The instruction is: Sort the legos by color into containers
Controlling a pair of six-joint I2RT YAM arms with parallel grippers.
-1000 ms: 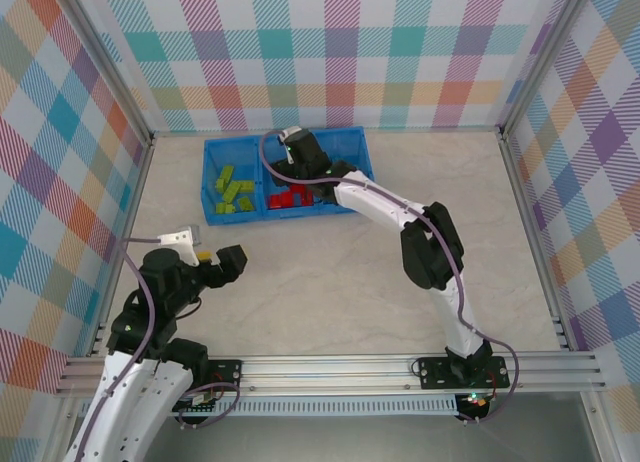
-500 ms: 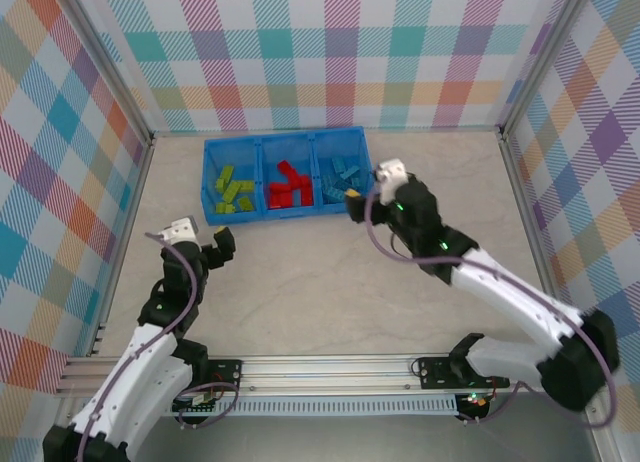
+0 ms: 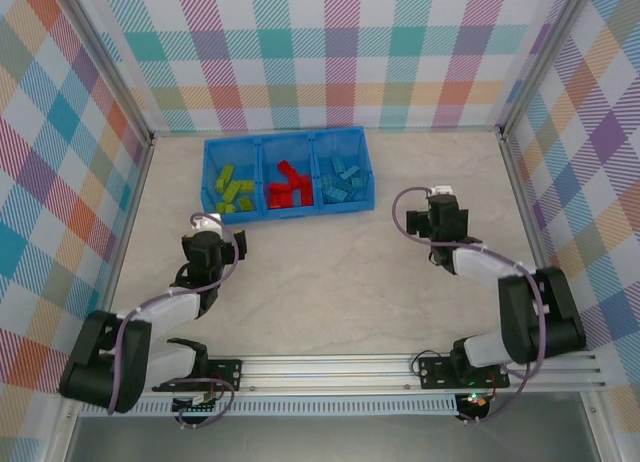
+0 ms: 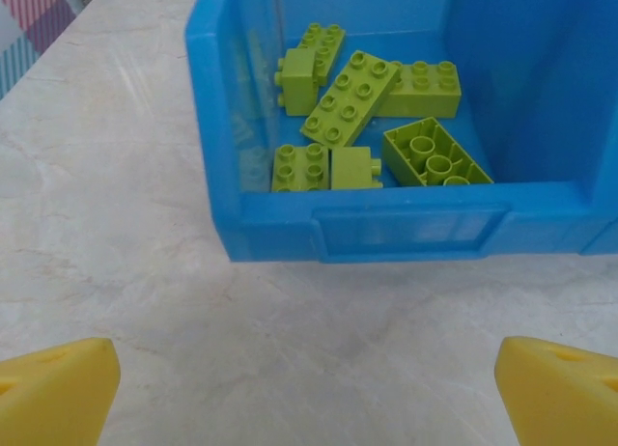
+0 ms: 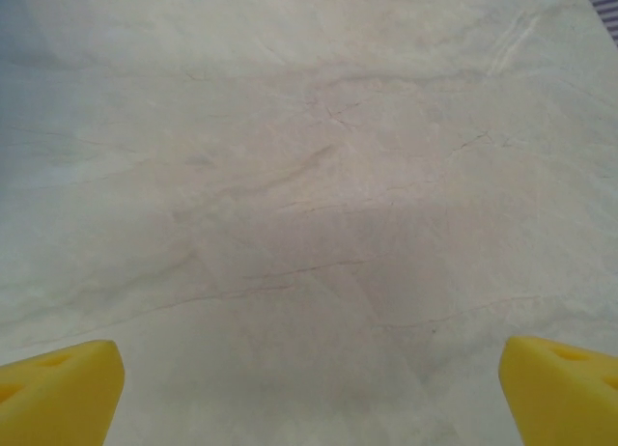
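The blue tray [image 3: 288, 214] stands at the back of the table with three compartments. Lime green legos [image 3: 233, 189] lie in the left one, red legos [image 3: 288, 185] in the middle one and light blue legos [image 3: 343, 179] in the right one. My left gripper [image 3: 225, 244] hovers low over the table just in front of the tray's left end, open and empty. In the left wrist view the green legos [image 4: 372, 108] lie behind the tray wall [image 4: 386, 229], beyond my open left gripper [image 4: 309, 388]. My right gripper [image 3: 428, 216] is open over bare table, as the right wrist view of it [image 5: 309, 388] confirms.
Plaid walls enclose the table on three sides, with metal rails along the edges [image 3: 330, 367]. Both arms are folded low near the front corners. Bare marbled tabletop [image 3: 330, 272] stretches between the grippers and in front of the tray.
My right arm has pulled back from over the red compartment, past the tray's right end, to the right side of the table. My left gripper has swung lower and closer to the tray's left front.
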